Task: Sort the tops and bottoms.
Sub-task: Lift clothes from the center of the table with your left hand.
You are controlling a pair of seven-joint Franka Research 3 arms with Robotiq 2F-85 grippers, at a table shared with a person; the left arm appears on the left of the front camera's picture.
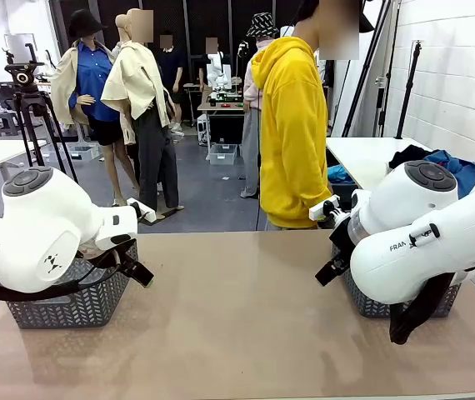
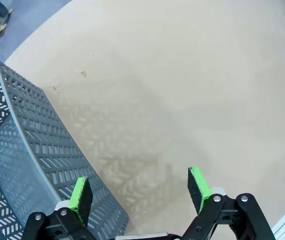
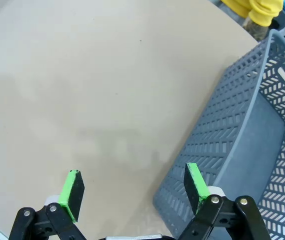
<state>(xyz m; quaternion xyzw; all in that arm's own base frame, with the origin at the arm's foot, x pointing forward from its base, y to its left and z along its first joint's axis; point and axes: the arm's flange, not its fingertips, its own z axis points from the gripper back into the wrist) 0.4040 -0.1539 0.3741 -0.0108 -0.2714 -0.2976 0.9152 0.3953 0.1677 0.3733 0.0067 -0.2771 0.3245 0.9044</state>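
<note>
A bright blue top (image 1: pixel 457 169) and a dark garment (image 1: pixel 406 155) lie heaped on a white side table at the back right, behind my right arm. Whether the dark one is one of the bottoms I cannot tell. My left gripper (image 2: pixel 140 185) is open and holds nothing. It hangs over the bare table beside the left grey basket (image 2: pixel 27 150), with one finger above the basket's wall. My right gripper (image 3: pixel 132 180) is open too, with nothing in it, next to the right grey basket (image 3: pixel 242 130). What shows of the inside of each basket is bare.
The two baskets stand at the table's left (image 1: pixel 62 304) and right (image 1: pixel 371 302) sides under my arms. A person in a yellow hoodie (image 1: pixel 292 125) stands at the far edge, sleeve (image 3: pixel 256 11) near the right basket. The tan tabletop (image 1: pixel 237 317) stretches between the baskets.
</note>
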